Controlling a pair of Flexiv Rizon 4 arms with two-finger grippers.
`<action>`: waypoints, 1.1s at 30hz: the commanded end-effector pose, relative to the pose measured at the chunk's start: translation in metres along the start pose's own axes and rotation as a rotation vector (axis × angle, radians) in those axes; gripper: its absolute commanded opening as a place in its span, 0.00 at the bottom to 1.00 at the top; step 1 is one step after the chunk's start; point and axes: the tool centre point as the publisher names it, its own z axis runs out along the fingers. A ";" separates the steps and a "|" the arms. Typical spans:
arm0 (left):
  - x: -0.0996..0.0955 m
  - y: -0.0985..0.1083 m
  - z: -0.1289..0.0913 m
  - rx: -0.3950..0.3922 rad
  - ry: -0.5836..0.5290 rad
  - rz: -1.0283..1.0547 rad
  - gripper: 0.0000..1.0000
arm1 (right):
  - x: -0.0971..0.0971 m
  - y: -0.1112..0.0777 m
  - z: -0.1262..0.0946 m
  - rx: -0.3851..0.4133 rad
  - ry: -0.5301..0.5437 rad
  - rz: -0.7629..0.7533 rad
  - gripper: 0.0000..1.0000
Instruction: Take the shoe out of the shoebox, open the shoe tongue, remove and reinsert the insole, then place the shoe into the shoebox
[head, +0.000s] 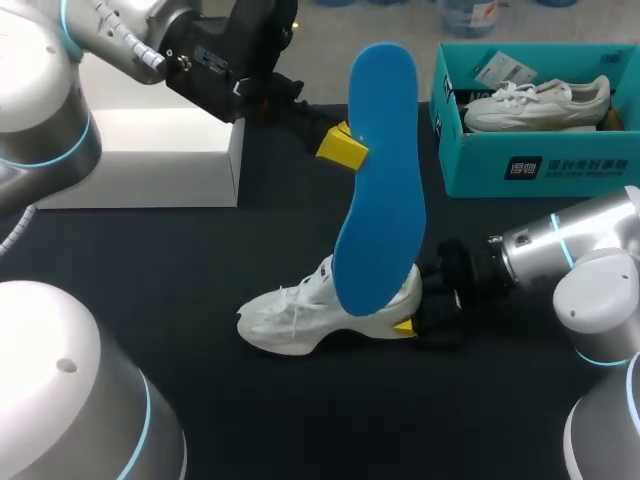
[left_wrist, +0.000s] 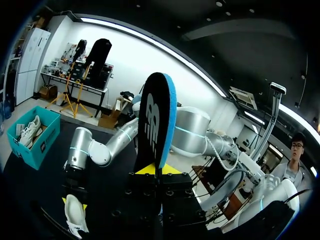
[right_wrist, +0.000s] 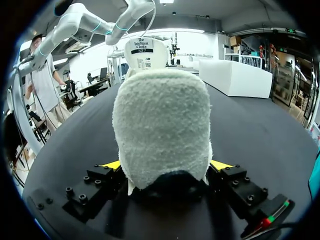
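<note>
Our right gripper (right_wrist: 165, 166) clamps the shoe (head: 300, 315) by its heel on the table (head: 150, 270), near the shoebox (head: 480, 170).
Our left gripper (head: 342, 147) pinches the upright insole (head: 380, 180) by one edge; pushed down askew, it may buckle at the collar or twist loose.

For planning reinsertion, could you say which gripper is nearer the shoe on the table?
Right: right gripper clamps the shoe by its heel; left gripper holds the insole above it.
</note>
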 end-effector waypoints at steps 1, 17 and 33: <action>-0.001 0.000 0.000 -0.002 0.000 0.000 0.00 | 0.002 0.010 -0.006 0.117 0.007 0.051 1.00; -0.001 0.000 0.000 -0.002 0.000 0.000 0.00 | 0.014 0.030 -0.035 0.437 0.012 0.154 1.00; -0.001 0.000 0.000 -0.002 0.000 0.000 0.00 | 0.019 0.060 -0.054 0.818 -0.010 0.158 1.00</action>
